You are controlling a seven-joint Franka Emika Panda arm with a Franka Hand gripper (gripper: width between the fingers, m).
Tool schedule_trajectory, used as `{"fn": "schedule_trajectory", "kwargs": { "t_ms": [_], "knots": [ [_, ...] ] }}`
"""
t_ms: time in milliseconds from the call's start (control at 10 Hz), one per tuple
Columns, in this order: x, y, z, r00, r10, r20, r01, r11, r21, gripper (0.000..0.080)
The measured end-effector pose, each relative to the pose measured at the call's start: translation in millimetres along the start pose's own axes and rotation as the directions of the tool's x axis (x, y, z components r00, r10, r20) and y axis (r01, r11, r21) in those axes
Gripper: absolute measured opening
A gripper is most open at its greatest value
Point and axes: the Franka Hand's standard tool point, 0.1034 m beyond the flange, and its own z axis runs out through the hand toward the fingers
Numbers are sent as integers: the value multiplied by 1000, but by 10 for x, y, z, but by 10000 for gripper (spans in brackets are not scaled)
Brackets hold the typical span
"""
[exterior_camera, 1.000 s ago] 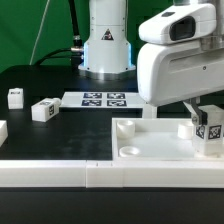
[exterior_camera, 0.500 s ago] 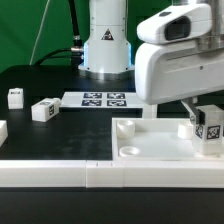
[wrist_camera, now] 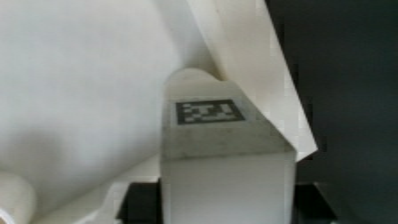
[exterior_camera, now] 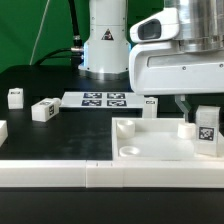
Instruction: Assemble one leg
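Observation:
My gripper (exterior_camera: 203, 108) is shut on a white leg (exterior_camera: 207, 132) with a black-and-white tag, held upright at the large white tray-like panel's (exterior_camera: 150, 142) corner on the exterior view's right. In the wrist view the leg (wrist_camera: 217, 140) fills the gap between my black fingers (wrist_camera: 143, 202), its tag facing the camera, and my gripper (wrist_camera: 221, 205) is over the white panel (wrist_camera: 89, 90). Whether the leg's base sits in a socket is hidden. Two more tagged legs (exterior_camera: 16, 97) (exterior_camera: 43, 110) lie on the black table at the exterior view's left.
The marker board (exterior_camera: 105, 99) lies in front of the robot base (exterior_camera: 105, 45). A short white stub (exterior_camera: 186, 128) stands on the panel beside the held leg. A round socket (exterior_camera: 130, 152) shows at the panel's near corner. White boards (exterior_camera: 60, 176) run along the front.
The arm's body has risen a little and shifted toward the exterior view's left. The leg has stayed at nearly the same spot on the panel's corner.

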Motion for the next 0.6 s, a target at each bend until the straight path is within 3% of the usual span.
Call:
{"fn": "schedule_trajectory", "kwargs": {
  "t_ms": [200,300,600],
  "knots": [
    [-6,9,4,970,244,-5,-244,970,-2,303],
    [-27,18,7,908,419,-9,-419,908,-6,303],
    [-34,12,10,798,603,7,-603,798,3,303]
  ]
}}
